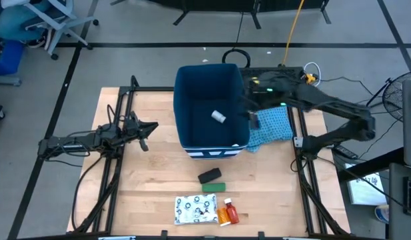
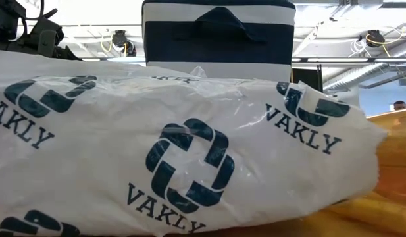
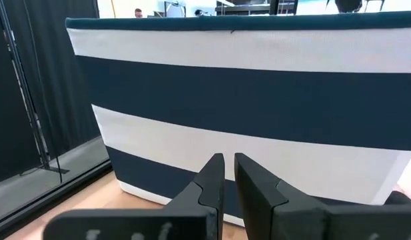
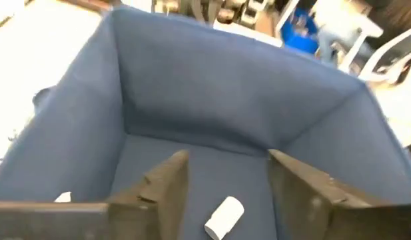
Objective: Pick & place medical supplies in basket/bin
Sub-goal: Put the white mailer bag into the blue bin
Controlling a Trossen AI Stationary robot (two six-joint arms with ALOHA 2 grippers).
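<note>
The dark blue bin (image 1: 208,107) stands mid-table, its striped wall (image 3: 245,100) facing my left gripper. A small white bottle (image 4: 225,217) lies on its floor (image 1: 218,117). My right gripper (image 4: 228,160) is open above the bin's right rim (image 1: 248,115), with the bottle below its fingers. My left gripper (image 1: 150,128) is shut and empty (image 3: 228,163), left of the bin. Near the table's front lie the black oblong piece (image 1: 210,176), the green box (image 1: 213,187), the white patterned packet (image 1: 195,209) (image 2: 183,164), and the orange (image 1: 222,215) and red (image 1: 232,212) bottles.
A light blue cloth (image 1: 272,127) lies on the table right of the bin, under my right arm. Black frame rails (image 1: 118,133) run along both sides of the table. Bare wood (image 1: 158,180) shows between my left gripper and the supplies at the front.
</note>
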